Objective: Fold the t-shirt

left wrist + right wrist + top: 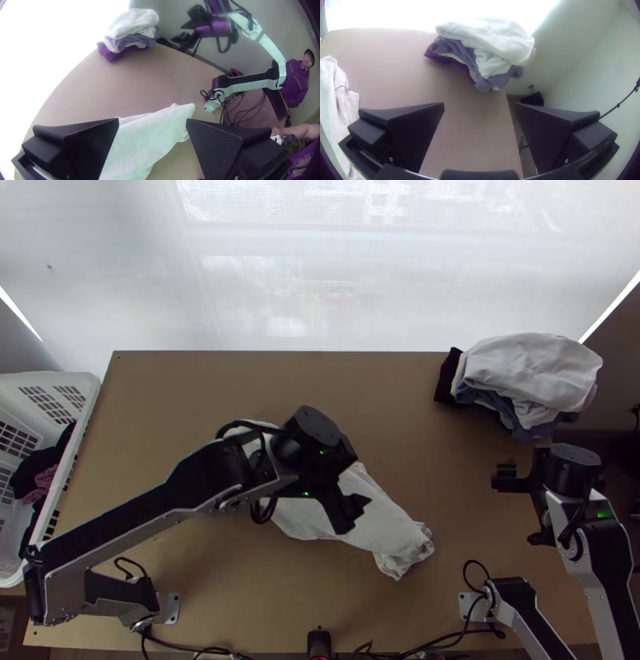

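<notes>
T-shirt [384, 520] lies rumpled under your left gripper [153, 119], likely for grasping; your right gripper [480, 103] hangs aside, both jaws wide, empty.

The top view looks steeply down from high over the wooden table's [240, 388] 6 o'clock edge, facing 12. The left wrist view looks across the white t-shirt [368, 506] from close by, toward about 3 o'clock. The right wrist view, from the 3 o'clock side, faces 12. Both wrist views share the t-shirt and the clothes pile [528, 376] at 2 o'clock, nearer in the right's.
</notes>
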